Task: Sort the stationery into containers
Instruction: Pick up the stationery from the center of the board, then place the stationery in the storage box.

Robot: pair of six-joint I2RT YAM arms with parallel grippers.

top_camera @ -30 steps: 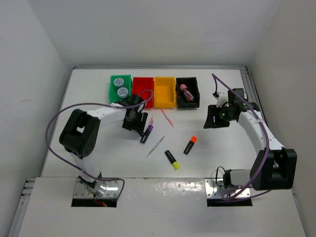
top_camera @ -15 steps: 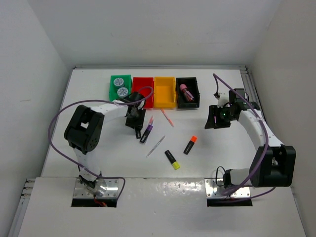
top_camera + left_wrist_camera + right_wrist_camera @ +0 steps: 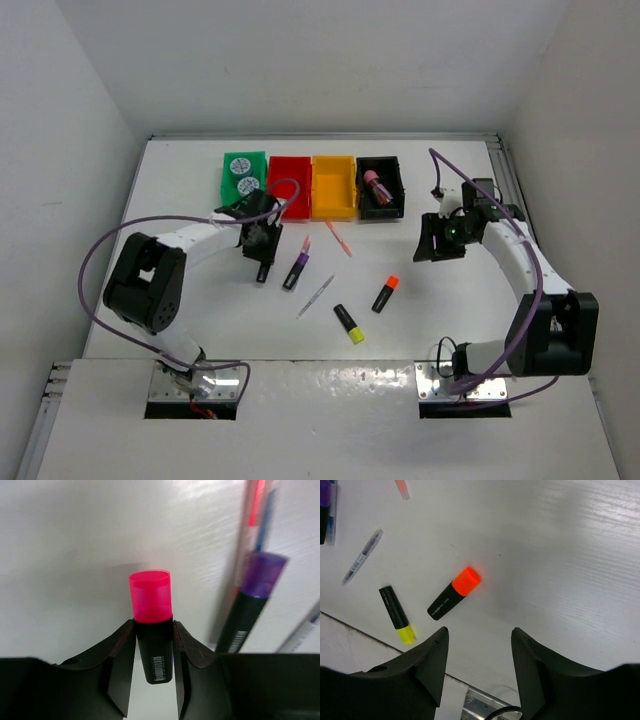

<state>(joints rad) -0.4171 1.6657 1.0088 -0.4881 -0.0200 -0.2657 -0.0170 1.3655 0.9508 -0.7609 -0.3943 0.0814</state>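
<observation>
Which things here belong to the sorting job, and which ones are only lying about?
Job:
pink highlighter, purple highlighter, orange highlighter, yellow highlighter, pink pen, grey pen, rolls, green bin, red bin, yellow bin, black bin.

Not the job (rig only):
cables, base plates.

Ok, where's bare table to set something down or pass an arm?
Bare: table left of the green bin, and the near strip between the yellow highlighter and arm bases. Crowded: the middle, where the purple highlighter, grey pen and pink pen lie beside the left gripper, shut on the pink highlighter.
</observation>
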